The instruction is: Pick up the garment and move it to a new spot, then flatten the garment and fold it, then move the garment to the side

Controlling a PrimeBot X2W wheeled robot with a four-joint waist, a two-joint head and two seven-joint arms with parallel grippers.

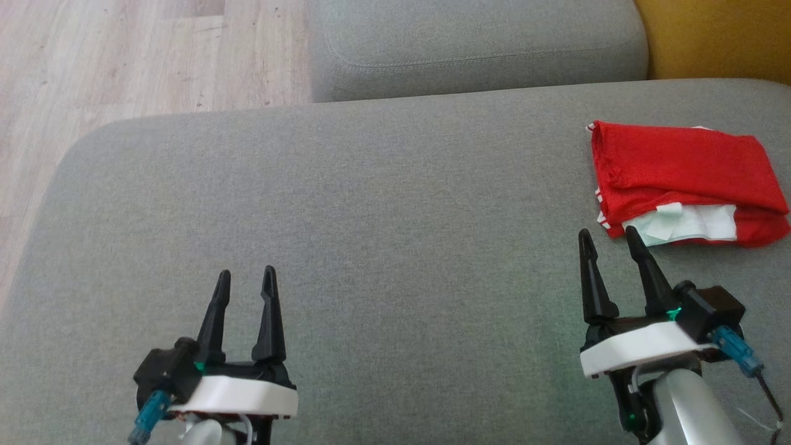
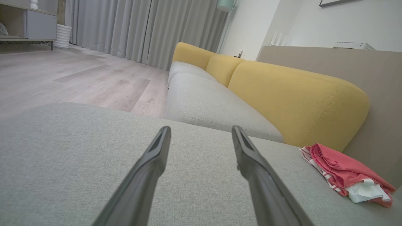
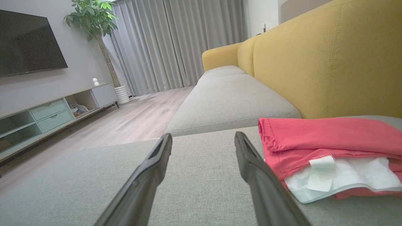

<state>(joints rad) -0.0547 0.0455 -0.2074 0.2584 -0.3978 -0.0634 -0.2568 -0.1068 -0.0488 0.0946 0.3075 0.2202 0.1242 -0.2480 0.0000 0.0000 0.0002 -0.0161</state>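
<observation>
1. The garment [image 1: 686, 179] is red, with a white inner layer and a white label [image 1: 670, 216] showing along its near edge. It lies folded into a flat bundle on the grey seat cushion [image 1: 395, 204], and nothing grips it.
2. The right end effector [image 1: 608, 232] hangs just in front of the garment's near left corner. Its two dark fingers stand apart with nothing between them. In the head view one fingertip reaches the garment's white edge, but I cannot tell whether it touches the cloth.
3. The left end effector [image 1: 246, 273] hovers over the same cushion, well to the left of the garment. Its fingers are likewise spread and empty.
4. Beyond the garment and to its right rises the yellow backrest [image 3: 329, 62].
5. Beyond the garment and to its left, a second grey cushion [image 1: 469, 43] butts against the one that carries it.
6. Further left of the garment lies the pale wooden floor [image 1: 142, 55].
7. Far beyond the garment hang grey curtains [image 3: 176, 44]. To their left stand a potted plant [image 3: 91, 15], a low cabinet [image 3: 47, 110] and a dark wall screen [image 3: 28, 40].
</observation>
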